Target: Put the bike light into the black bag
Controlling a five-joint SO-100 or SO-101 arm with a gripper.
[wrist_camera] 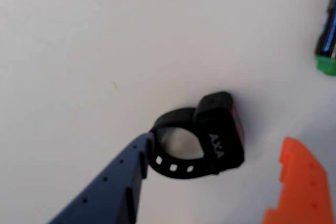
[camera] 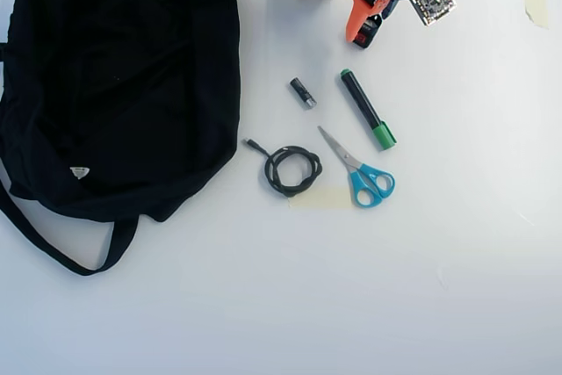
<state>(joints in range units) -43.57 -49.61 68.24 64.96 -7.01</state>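
Note:
The bike light [wrist_camera: 218, 129] is a small black block marked AXA with a loop strap, lying on the white table in the wrist view. My gripper [wrist_camera: 218, 141] is open around it: the blue finger [wrist_camera: 121, 182] touches the strap on the left, while the orange finger [wrist_camera: 296, 182] stands apart on the right. In the overhead view the gripper [camera: 369, 25] sits at the top, with the light [camera: 367, 36] a dark spot under the orange finger. The black bag [camera: 114, 76] lies flat at the far left, its strap trailing toward the front.
A black marker with a green cap [camera: 369, 110] lies just in front of the gripper, and its rear end [wrist_camera: 326, 64] shows in the wrist view. A small black-and-silver cylinder [camera: 303, 92], a coiled black cable [camera: 292, 169] and blue-handled scissors [camera: 358, 169] lie between gripper and bag.

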